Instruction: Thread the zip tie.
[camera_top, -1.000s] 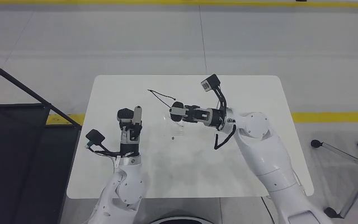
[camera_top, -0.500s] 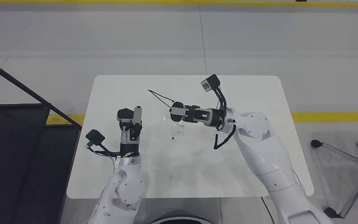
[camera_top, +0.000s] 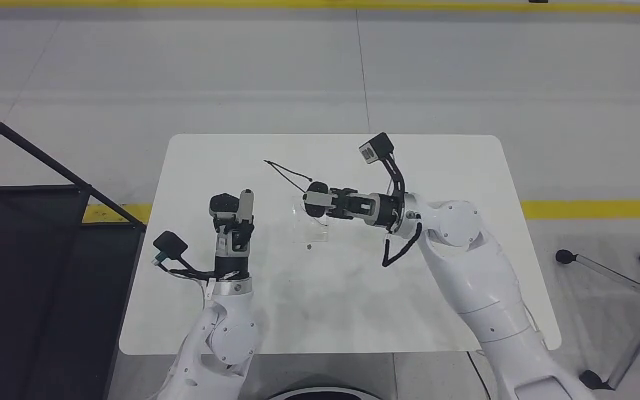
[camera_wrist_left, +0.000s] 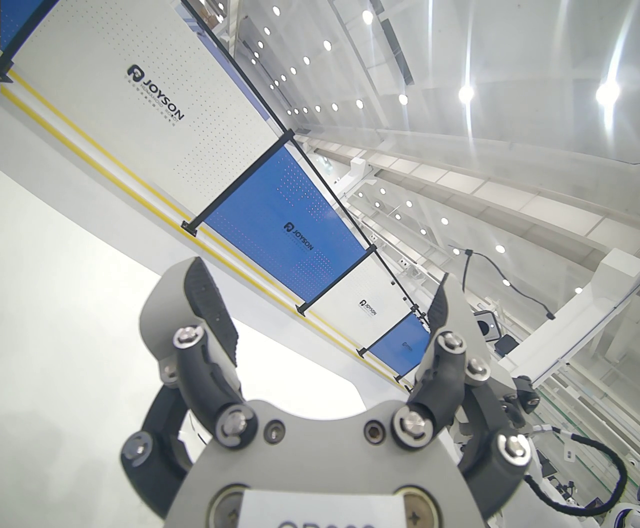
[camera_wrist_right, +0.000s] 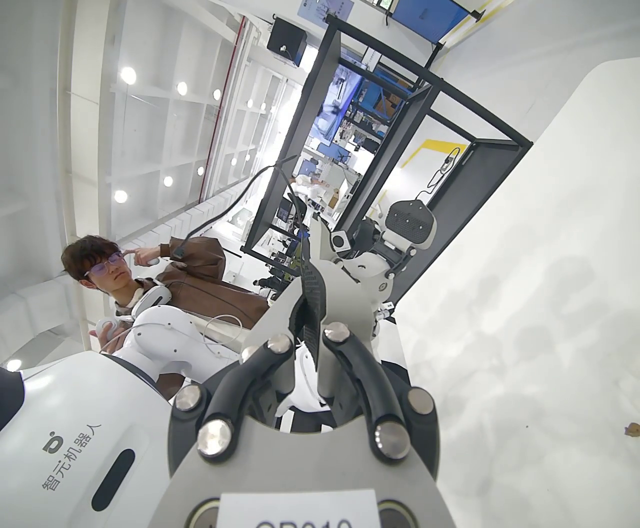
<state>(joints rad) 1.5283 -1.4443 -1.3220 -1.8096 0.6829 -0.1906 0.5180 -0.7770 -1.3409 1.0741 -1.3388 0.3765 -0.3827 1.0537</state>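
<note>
The right gripper (camera_top: 309, 199) is clamped on one end of the black zip tie (camera_top: 284, 172), the strip pinched flat between its pads (camera_wrist_right: 320, 280). From the jaws, the thin tie runs out over the white table (camera_top: 450, 170) toward the far left corner; whether its free tip touches the surface cannot be told. The left gripper (camera_top: 240, 206) stands to the left of the right one, pointing upward, its fingers (camera_wrist_left: 210, 305) spread apart, well clear of the tie. A small dark speck (camera_top: 311, 246) lies on the table between the two arms.

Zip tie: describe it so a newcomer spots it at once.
On the white table, find the right gripper near the middle. The zip tie is the thin black strand pinched in it, running toward the table's far left corner. It is much thinner than the arm's black cable.
</note>
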